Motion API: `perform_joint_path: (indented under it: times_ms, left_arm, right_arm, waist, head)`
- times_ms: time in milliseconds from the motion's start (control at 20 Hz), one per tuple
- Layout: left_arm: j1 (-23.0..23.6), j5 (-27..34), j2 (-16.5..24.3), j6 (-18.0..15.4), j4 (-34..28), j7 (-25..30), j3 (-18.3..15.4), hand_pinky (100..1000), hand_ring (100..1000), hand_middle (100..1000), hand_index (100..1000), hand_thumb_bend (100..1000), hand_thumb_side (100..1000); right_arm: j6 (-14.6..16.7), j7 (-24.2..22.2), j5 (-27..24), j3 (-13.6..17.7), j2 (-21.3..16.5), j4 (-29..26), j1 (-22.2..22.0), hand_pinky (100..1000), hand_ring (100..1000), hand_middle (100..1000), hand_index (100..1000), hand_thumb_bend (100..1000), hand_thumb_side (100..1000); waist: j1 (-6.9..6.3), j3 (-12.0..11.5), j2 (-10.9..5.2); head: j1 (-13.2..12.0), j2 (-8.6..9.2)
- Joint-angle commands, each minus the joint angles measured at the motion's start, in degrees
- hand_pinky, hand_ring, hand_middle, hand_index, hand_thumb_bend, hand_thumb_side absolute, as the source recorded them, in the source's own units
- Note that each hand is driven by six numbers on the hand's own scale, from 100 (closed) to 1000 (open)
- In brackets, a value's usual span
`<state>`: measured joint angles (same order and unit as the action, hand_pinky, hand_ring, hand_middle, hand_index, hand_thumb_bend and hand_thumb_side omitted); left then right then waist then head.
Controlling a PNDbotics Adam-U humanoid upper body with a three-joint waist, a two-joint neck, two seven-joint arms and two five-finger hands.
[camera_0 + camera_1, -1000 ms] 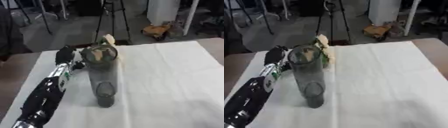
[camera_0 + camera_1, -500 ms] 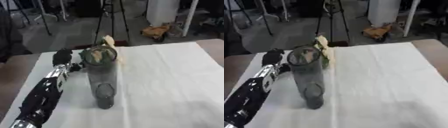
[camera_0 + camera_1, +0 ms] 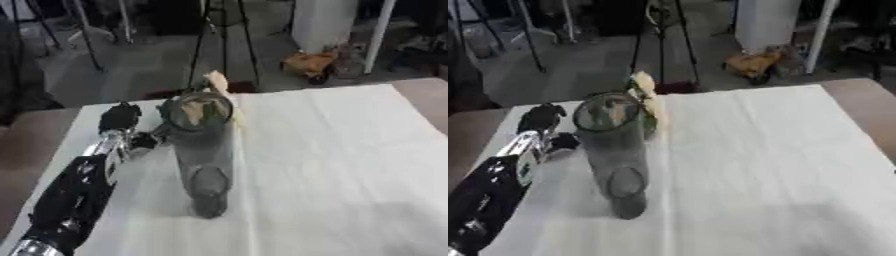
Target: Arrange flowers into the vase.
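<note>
One hand point(image 3: 120, 118) shows, the robot's left, at the end of a black and silver arm point(image 3: 74, 192) that comes up from the lower left corner along the left side of the counter point(image 3: 332, 165). The hand sits dark near the counter's far left edge; its fingers look mostly open, but I cannot tell them from one another, as they blur into one dark shape. Just beside the wrist, toward the middle, a small dark part of the hand or arm point(image 3: 147, 141) reaches toward the vase and seems to touch or nearly touch its wall. The vase point(image 3: 203, 160) is a tall clear glass cylinder, standing upright on the white cloth that covers the counter, left of centre. Behind its rim a pale cream flower point(image 3: 646, 86) with some green below it rises at the vase's far side; whether its stem is inside the vase or only leaning behind it cannot be made out. The right hand shows in neither view. To the right of the vase the white cloth spreads wide, with brown counter corners showing at the far left and far right. Beyond the counter, on the grey floor, stand a dark tripod point(image 3: 219, 45), a white column point(image 3: 324, 25), and an orange object point(image 3: 311, 64).
</note>
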<state>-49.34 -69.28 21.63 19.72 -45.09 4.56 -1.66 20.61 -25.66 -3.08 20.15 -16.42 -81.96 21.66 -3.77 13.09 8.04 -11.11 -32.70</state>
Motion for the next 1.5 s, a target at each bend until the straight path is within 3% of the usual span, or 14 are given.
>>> perform_joint_path:
  times_ms: [50, 250, 750, 800, 1100, 1150, 1500]
  left_arm:
    - [-0.5, -1.9, 1.8, 0.2, -2.1, 2.8, -0.6, 752, 739, 643, 780, 662, 471]
    - [0.0, -3.1, 1.2, 0.4, -2.1, 3.7, -0.8, 747, 732, 632, 774, 654, 459]
    - [0.5, -3.0, 0.0, 1.7, -1.3, -0.1, -0.8, 709, 715, 613, 761, 602, 422]
    - [0.6, -2.9, -0.1, 1.8, -1.3, -0.4, -0.9, 664, 696, 591, 749, 574, 389]
    - [1.3, -1.9, -1.1, 4.7, -1.3, -5.8, -1.2, 558, 665, 566, 729, 511, 307]
    - [1.4, -1.4, -1.2, 5.0, -1.0, -6.9, -1.3, 554, 664, 565, 728, 533, 285]
    - [1.5, 2.4, -1.9, 6.6, 0.8, -13.6, -1.3, 513, 659, 557, 724, 454, 267]
  right_arm:
    - [-0.1, 0.0, -0.2, 0.4, -1.4, -0.8, 0.7, 656, 950, 398, 704, 472, 600]
    - [0.0, 0.0, -0.3, 0.4, -1.5, -0.7, 0.8, 656, 950, 398, 704, 473, 598]
    - [0.3, -0.2, -0.4, 0.3, -1.5, -0.4, 0.9, 656, 951, 397, 704, 475, 598]
    - [0.3, -0.2, -0.4, 0.3, -1.6, -0.4, 0.9, 656, 951, 396, 704, 476, 597]
    - [0.5, -0.4, -0.4, 0.3, -1.8, -0.1, 0.8, 656, 952, 396, 704, 477, 593]
    - [0.5, -0.5, -0.4, 0.3, -1.8, -0.1, 0.8, 655, 952, 395, 704, 472, 594]
    - [0.6, -0.7, -0.4, 0.3, -2.0, 0.0, 0.8, 655, 954, 394, 705, 477, 585]
  waist:
    - [-0.31, 0.0, -0.08]
    - [-0.23, 0.2, 0.05]
    - [-0.27, 0.5, 0.31]
    - [-0.28, 0.6, 0.37]
    - [-0.42, 1.0, 0.71]
    - [-0.45, 1.0, 0.75]
    - [-0.82, 1.6, 1.12]
  head:
    - [0.1, 0.53]
    - [0.2, 0.51]
    - [0.2, 0.56]
    - [0.3, 0.58]
    - [0.3, 0.79]
    - [0.3, 0.8]
    - [0.3, 1.04]
